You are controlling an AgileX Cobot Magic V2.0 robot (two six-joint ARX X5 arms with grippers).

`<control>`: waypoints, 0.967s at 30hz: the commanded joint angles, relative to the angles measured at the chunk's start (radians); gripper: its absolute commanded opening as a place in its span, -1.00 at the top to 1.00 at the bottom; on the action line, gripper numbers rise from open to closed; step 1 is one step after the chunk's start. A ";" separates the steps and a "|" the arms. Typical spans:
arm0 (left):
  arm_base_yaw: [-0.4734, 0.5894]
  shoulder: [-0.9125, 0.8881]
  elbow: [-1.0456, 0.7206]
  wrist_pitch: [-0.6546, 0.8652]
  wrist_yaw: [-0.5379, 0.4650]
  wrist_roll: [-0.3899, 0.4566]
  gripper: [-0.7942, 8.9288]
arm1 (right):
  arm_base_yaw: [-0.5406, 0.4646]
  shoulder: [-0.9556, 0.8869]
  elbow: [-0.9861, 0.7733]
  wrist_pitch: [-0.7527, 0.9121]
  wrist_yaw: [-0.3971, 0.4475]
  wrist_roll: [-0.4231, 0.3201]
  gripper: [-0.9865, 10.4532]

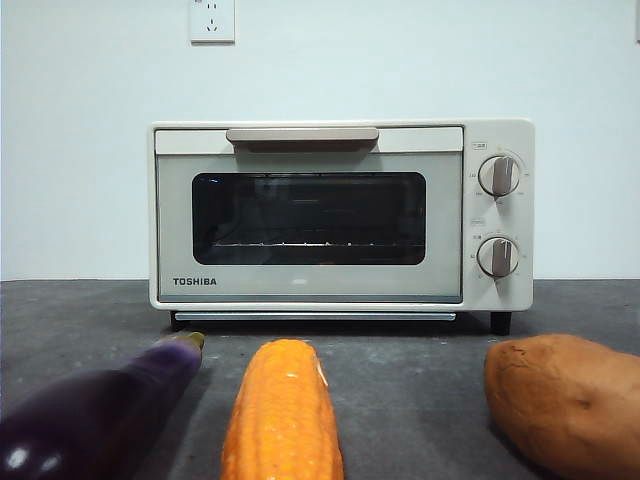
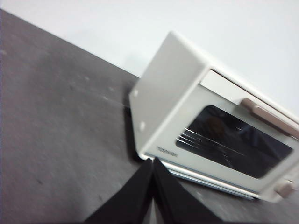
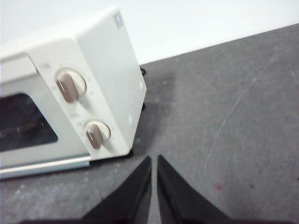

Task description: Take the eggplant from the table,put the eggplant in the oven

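Observation:
The dark-purple eggplant (image 1: 95,410) lies on the grey table (image 1: 420,390) at the front left, its stem tip toward the oven. The cream Toshiba oven (image 1: 340,215) stands at the back with its glass door closed. No arm shows in the front view. My left gripper (image 2: 153,161) is shut and empty, off the oven's (image 2: 187,107) left front corner. My right gripper (image 3: 154,158) is shut and empty too, off the oven's (image 3: 74,93) right front corner by the knobs. Neither wrist view shows the eggplant.
An orange corn cob (image 1: 282,415) lies at the front middle beside the eggplant. A brown sweet potato (image 1: 565,400) sits at the front right. A white wall with a socket (image 1: 212,20) is behind the oven.

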 commanded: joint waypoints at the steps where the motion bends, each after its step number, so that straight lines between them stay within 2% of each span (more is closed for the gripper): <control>1: 0.000 0.028 0.037 -0.030 0.027 -0.049 0.82 | -0.001 0.018 0.065 -0.027 -0.002 0.018 0.82; 5: 0.000 0.084 0.110 -0.102 0.023 -0.039 0.82 | -0.001 0.072 0.170 -0.066 -0.003 0.018 0.82; 15: 0.000 0.331 0.333 -0.132 0.024 0.087 0.82 | -0.001 0.294 0.442 -0.199 -0.010 -0.049 0.82; 24: -0.001 0.609 0.607 -0.301 0.087 0.246 0.82 | 0.000 0.530 0.669 -0.407 -0.111 -0.129 0.82; 29: -0.008 0.733 0.716 -0.374 0.153 0.283 0.82 | 0.000 0.633 0.767 -0.526 -0.193 -0.173 0.75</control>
